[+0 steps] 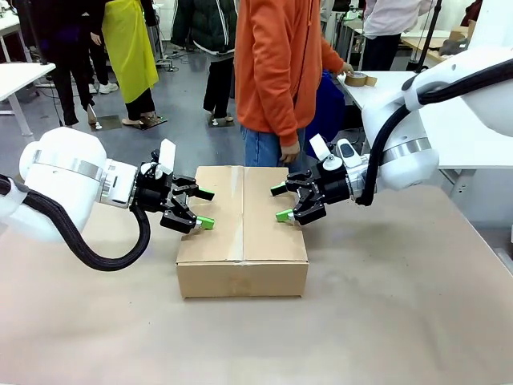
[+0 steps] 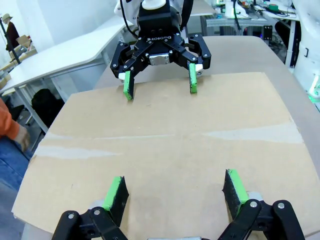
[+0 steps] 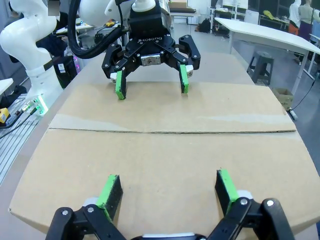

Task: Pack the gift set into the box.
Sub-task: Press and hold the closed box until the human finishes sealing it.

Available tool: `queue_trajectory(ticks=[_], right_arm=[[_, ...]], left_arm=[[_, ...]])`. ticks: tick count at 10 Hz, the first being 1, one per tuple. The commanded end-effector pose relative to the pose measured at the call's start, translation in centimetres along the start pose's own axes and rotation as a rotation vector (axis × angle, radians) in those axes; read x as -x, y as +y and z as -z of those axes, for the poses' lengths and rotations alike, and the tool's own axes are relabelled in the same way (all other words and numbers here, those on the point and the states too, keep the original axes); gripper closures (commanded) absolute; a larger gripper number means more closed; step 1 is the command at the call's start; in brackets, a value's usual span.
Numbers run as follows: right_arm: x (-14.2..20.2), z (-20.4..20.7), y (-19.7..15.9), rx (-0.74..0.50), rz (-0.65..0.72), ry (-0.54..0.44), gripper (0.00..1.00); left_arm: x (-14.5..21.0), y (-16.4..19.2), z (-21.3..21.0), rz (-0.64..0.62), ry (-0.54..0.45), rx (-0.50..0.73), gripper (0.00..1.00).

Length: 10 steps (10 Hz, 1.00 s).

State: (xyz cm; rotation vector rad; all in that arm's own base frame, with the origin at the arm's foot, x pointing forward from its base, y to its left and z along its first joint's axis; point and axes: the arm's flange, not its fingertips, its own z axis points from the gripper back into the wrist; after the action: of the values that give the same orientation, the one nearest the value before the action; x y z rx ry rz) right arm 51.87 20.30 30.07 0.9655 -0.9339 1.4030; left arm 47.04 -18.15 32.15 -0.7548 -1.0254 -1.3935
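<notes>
the box (image 1: 243, 228) sits in the middle of the table (image 1: 401, 321), a plain brown cardboard carton with its top flaps folded down flat and a strip of clear tape (image 3: 150, 120) running along the centre seam. the gift set cannot be seen with the flaps shut.

at the box's left edge, the left gripper (image 1: 204, 207) hangs just above the lid, fingers spread wide with nothing between them; its green pads (image 1: 206, 222) point in toward the centre of the box. in the left wrist view the same fingers (image 2: 116, 195) rise from the near edge of the lid, well apart, over bare cardboard (image 2: 165, 150).

at the box's right edge, the right gripper (image 1: 281, 201) mirrors it, also spread wide and empty, pads toward the seam. from the left wrist camera it faces back across the lid (image 2: 159, 82), and from the right wrist camera the left gripper (image 3: 151, 82) shows the same way at the far side of the box (image 3: 160, 155). whether any pad touches the cardboard cannot be told.

behind the box, at the far side of the table, a person in an orange hoodie (image 1: 276, 64) and jeans stands close, one hand (image 1: 290, 149) hanging just beyond the box's back edge.
</notes>
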Motion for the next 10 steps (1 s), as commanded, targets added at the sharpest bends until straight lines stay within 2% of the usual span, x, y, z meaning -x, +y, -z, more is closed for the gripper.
queue_trajectory(ticks=[1,10], right_arm=[[0.09,0.16,0.07,0.003,-0.004,0.009,0.0],[0.09,0.16,0.07,0.003,-0.004,0.009,0.0]], left_arm=[[0.31,-0.22,0.06,0.011,-0.005,-0.003,0.0],[0.31,-0.22,0.06,0.011,-0.005,-0.003,0.0]])
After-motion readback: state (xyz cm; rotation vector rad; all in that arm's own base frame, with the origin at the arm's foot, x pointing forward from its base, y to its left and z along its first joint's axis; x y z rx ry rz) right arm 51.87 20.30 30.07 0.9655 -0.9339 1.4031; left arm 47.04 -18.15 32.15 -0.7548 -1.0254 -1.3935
